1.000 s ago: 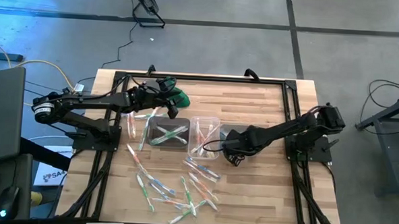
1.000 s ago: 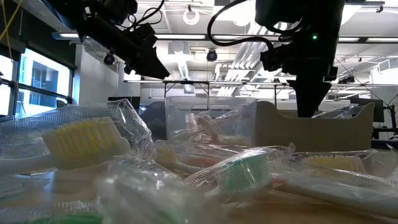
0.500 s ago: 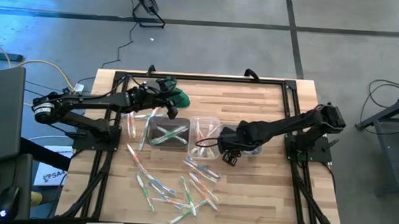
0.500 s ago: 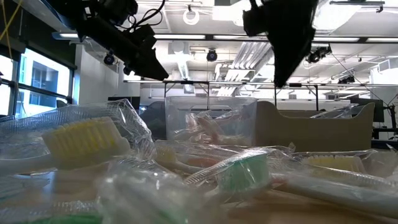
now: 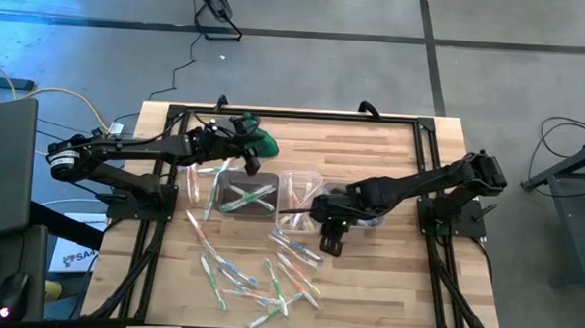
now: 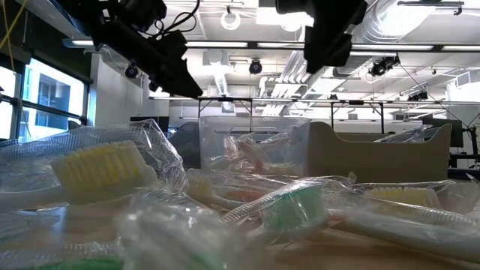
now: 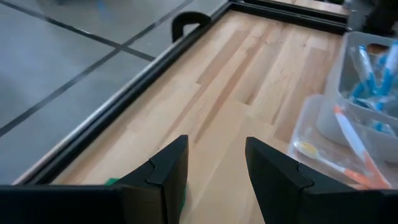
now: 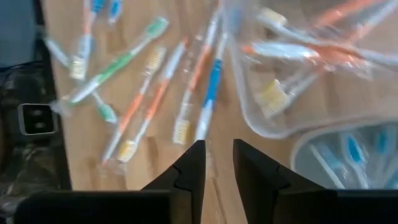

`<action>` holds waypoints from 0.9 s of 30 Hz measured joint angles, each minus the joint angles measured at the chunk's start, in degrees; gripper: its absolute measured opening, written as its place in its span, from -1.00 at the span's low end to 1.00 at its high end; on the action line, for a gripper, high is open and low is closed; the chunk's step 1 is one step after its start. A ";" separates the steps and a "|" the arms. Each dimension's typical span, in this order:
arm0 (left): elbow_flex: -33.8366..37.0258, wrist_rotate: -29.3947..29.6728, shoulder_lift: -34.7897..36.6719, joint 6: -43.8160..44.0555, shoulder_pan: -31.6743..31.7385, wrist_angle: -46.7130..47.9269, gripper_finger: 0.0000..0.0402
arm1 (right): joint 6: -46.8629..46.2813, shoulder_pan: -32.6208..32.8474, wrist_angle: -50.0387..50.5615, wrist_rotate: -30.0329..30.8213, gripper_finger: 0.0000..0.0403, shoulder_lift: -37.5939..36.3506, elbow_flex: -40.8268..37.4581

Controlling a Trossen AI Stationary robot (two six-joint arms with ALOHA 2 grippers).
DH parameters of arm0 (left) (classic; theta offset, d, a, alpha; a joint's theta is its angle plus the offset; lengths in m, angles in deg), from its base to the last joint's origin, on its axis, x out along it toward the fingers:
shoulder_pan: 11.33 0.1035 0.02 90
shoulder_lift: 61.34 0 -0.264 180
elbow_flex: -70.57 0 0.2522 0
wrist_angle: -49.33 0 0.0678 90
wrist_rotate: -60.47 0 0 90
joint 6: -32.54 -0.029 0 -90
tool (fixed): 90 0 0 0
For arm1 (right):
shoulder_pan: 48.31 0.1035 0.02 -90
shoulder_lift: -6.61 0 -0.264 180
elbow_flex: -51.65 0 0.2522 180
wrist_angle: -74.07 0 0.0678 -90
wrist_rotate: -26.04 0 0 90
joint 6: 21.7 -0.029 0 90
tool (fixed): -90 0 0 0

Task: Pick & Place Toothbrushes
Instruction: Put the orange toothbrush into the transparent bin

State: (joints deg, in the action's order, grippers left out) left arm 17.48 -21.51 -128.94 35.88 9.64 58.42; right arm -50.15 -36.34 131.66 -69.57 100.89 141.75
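Toothbrushes [image 5: 268,272] lie scattered on the worktop [image 5: 366,286] just ahead of and below the right tool [image 5: 331,243], long axes mostly running away from its tips; its fingers stand slightly parted, holding nothing; the left tool [image 7: 214,163], partly open and empty, waits much farther off.

- No complete text, brand or number can be read on the table or on anything lying on it.
- A white sheet with dark print [image 5: 74,257], partly hidden at about 8 o'clock off the table in the high view, is seen, but its lettering cannot be made out.
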 joint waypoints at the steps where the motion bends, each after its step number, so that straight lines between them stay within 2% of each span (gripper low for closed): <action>1: 0.00 -0.52 0.00 0.00 0.00 0.31 -0.23 | 0.65 0.16 -0.74 -0.50 -0.64 0.00 0.00; 12: 0.00 -9.09 0.00 2.94 0.00 3.91 -0.23 | 4.74 3.78 -8.47 0.16 -0.65 2.35 0.00; 27: 0.00 -10.24 0.00 3.19 -0.02 5.47 -0.23 | 4.66 10.15 -13.14 11.65 -0.62 11.66 0.00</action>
State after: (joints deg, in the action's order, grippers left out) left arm 17.48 -31.74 -128.94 39.07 9.62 63.89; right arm -45.49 -26.19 118.52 -57.92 112.55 141.75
